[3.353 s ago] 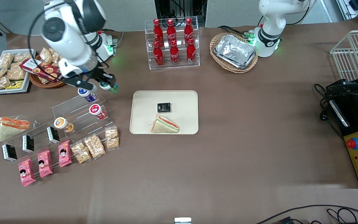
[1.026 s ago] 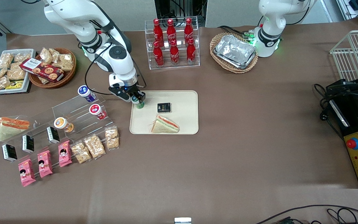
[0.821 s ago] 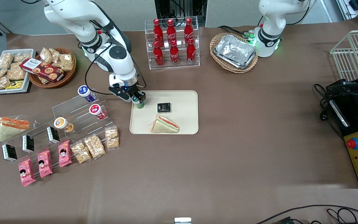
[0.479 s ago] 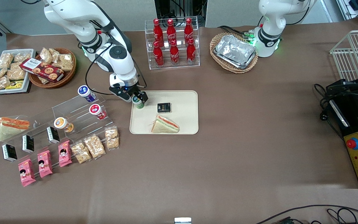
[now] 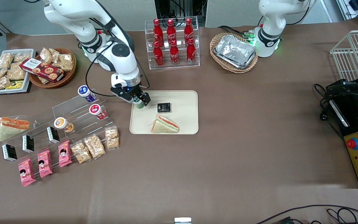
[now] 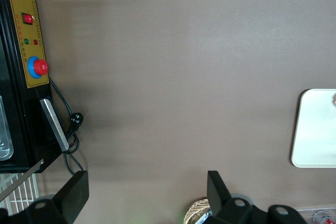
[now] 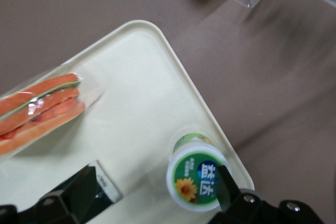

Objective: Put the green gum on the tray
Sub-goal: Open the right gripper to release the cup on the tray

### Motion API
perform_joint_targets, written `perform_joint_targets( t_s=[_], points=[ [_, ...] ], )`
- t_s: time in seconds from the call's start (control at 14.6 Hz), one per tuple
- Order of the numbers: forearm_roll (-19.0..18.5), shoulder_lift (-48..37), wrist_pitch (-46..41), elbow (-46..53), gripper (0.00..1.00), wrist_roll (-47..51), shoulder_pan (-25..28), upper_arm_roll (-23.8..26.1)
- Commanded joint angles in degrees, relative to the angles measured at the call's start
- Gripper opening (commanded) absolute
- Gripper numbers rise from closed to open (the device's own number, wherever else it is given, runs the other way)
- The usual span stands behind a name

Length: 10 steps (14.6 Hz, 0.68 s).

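One small cylindrical green gum bottle with white lid [image 7: 197,178] | standing between my spread fingers [image 7: 226,190], released | on cream-beige rectangular tray [image 7: 142,103], near its corner | my gripper [image 5: 139,100] directly above | placement looks done; left: lift clear.

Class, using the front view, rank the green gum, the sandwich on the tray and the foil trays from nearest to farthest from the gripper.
1. Green gum: on the tray, at the open gripper.
2. Sandwich: on the tray, nearer the camera.
3. Foil trays: in a basket toward the parked arm's end.
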Motion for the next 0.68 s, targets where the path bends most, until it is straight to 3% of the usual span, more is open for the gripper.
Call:
perform_joint_targets(
  t_s=[0.0,0.21,0.41,0.62],
  points=[
    [3.0,-1.2,-8.3,6.1,1.0,1.4,-0.2,3.4],
    [8.2,-1.0,-17.1,14.4,1.0,1.0,-0.2,6.1],
    [17.0,-0.2,-25.7,26.0,1.0,0.6,0.2,8.7],
    [17.4,-0.5,-34.6,33.5,1.0,-2.9,0.2,9.3]
  ],
)
